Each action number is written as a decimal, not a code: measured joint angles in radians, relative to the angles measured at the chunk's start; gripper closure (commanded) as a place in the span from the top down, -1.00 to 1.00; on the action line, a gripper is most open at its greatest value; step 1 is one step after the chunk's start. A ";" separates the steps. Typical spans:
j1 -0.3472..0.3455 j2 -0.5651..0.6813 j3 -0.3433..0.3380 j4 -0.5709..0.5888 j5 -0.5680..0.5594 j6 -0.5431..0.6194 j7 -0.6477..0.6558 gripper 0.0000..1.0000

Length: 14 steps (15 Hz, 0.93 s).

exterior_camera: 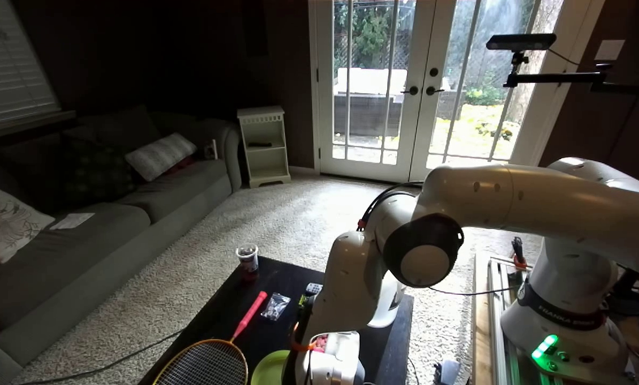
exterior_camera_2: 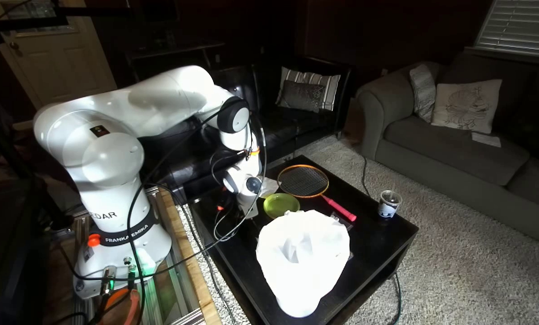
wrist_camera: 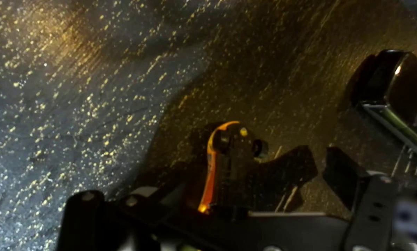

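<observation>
My gripper (wrist_camera: 259, 172) is open and low over the dark glossy table. A black tool with an orange edge (wrist_camera: 211, 174) stands out between its fingers in the wrist view; I cannot tell whether a finger touches it. A dark wedge beside the right fingertip may be shadow. A glossy black object with a greenish edge (wrist_camera: 396, 90) lies to the right. In an exterior view the gripper (exterior_camera_2: 226, 198) is dark and small at the arm's end, with an orange-red spot by it. A green plate (exterior_camera_2: 281, 206) sits near it, also in an exterior view (exterior_camera: 270, 369).
A white bag-lined bin (exterior_camera_2: 303, 262) stands on the black table (exterior_camera_2: 373, 266). A racket with a pink handle (exterior_camera_2: 339, 207) and a cup (exterior_camera_2: 389, 204) are on it. A clear packet (exterior_camera: 275, 306) and a remote (exterior_camera: 314, 289) lie there. Loose cables hang beside the arm.
</observation>
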 measured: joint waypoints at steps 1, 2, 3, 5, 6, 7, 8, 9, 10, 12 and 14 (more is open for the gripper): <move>0.000 -0.001 0.001 -0.001 0.015 0.010 -0.011 0.18; 0.000 -0.002 0.002 -0.003 0.030 0.019 -0.023 0.05; 0.000 -0.005 0.003 -0.005 0.044 0.025 -0.036 -0.10; 0.000 -0.017 0.004 -0.010 0.072 0.035 -0.060 -0.39; 0.000 -0.022 0.005 -0.012 0.081 0.041 -0.069 -0.51; 0.000 -0.027 0.006 -0.014 0.094 0.047 -0.079 -0.67; 0.000 -0.031 0.007 -0.015 0.103 0.051 -0.088 -0.80; 0.000 -0.036 0.008 -0.019 0.109 0.055 -0.094 -0.88; 0.001 -0.041 0.009 -0.024 0.113 0.059 -0.098 -0.85; 0.001 -0.051 0.009 -0.037 0.113 0.064 -0.100 -0.85; 0.001 -0.061 0.010 -0.053 0.113 0.067 -0.100 -0.85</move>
